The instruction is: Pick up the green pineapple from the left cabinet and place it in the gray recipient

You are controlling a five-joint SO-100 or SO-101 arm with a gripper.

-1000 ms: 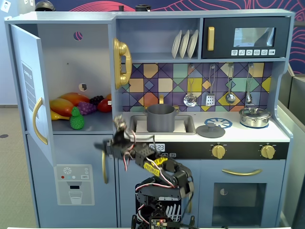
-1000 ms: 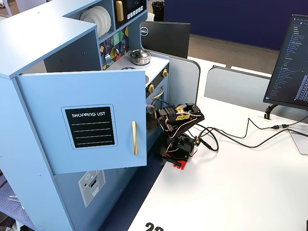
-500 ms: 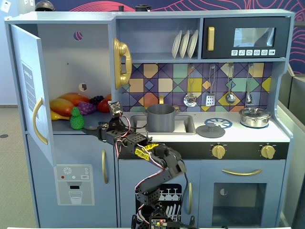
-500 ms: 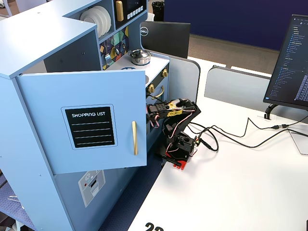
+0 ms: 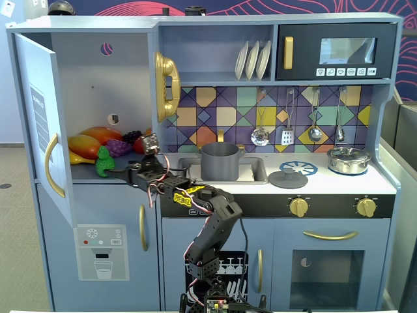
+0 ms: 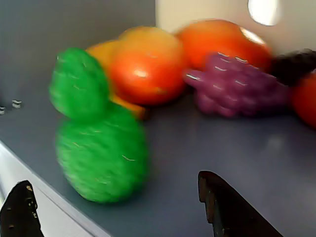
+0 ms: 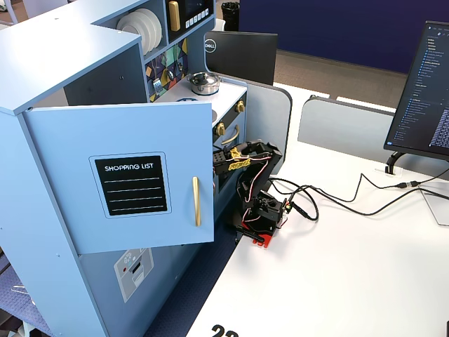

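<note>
Left cabinet (image 5: 98,78): seen open in a fixed view, its door (image 5: 39,124) swung out to the view's left; in another fixed view the door (image 7: 119,175) bears a "SHOPPING LIST" panel and hides the inside.
Arm (image 5: 208,228): mounted on the white table (image 7: 337,267) in front of the toy kitchen, stretched toward the cabinet shelf.
Gray recipient (image 5: 219,161): stood upright in the sink, well apart from the cabinet, to the right in the fixed view.
Fruit pile (image 6: 197,64): orange-yellow fruits and a purple grape bunch (image 6: 237,84) are lain at the back of the shelf.
Jaws (image 6: 118,207): spread wide apart, nothing held; two dark tips are seen at the bottom edge of the wrist view, one at the left corner, one right of centre. No contact with the fruit can be made out.
Green pineapple (image 6: 94,138): placed at the shelf's front edge, just ahead of the jaws and between their lines, nearer the left tip in the wrist view; also seen at the shelf edge (image 5: 104,163).
Pineapple axis: long axis roughly upright, tilted slightly; the leafy top is pointed up, the bumpy body rested on the shelf. The picture is blurred.
</note>
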